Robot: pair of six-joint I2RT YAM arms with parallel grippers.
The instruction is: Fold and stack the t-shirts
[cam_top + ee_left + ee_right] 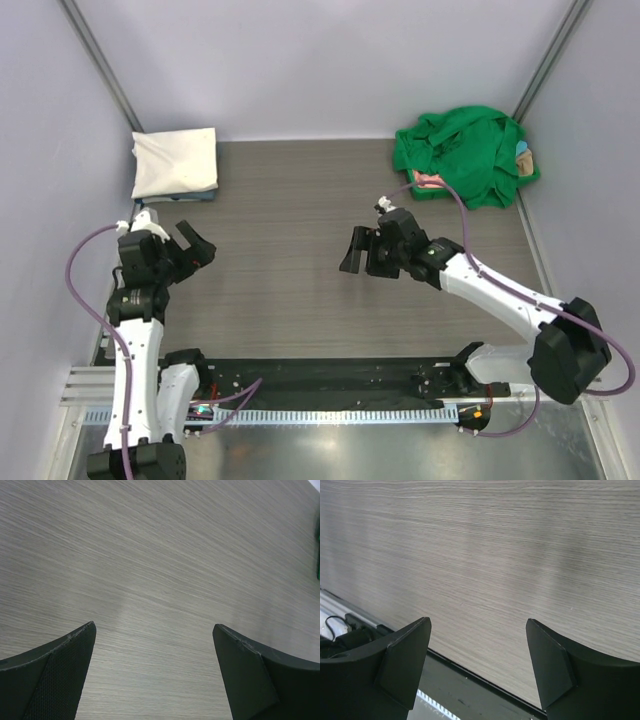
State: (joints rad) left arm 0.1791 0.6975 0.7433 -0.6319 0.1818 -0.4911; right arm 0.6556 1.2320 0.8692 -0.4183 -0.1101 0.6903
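Note:
A folded cream-white t-shirt (pixel 175 162) lies at the far left corner on top of a slate-blue one (pixel 205 195) whose edge shows beneath. A crumpled bright green t-shirt (pixel 465 152) sits in a heap at the far right, with a pink one (pixel 430 181) and a turquoise one (pixel 522 164) peeking out from under it. My left gripper (pixel 198 247) is open and empty at the left, below the folded stack. My right gripper (pixel 357 250) is open and empty over the middle of the table. Both wrist views show only bare table between the fingers.
The wood-grain table (pixel 290 210) is walled at the back and sides. A black strip (pixel 330 380) and a metal rail run along the near edge by the arm bases; the strip also shows in the right wrist view (pixel 470 690).

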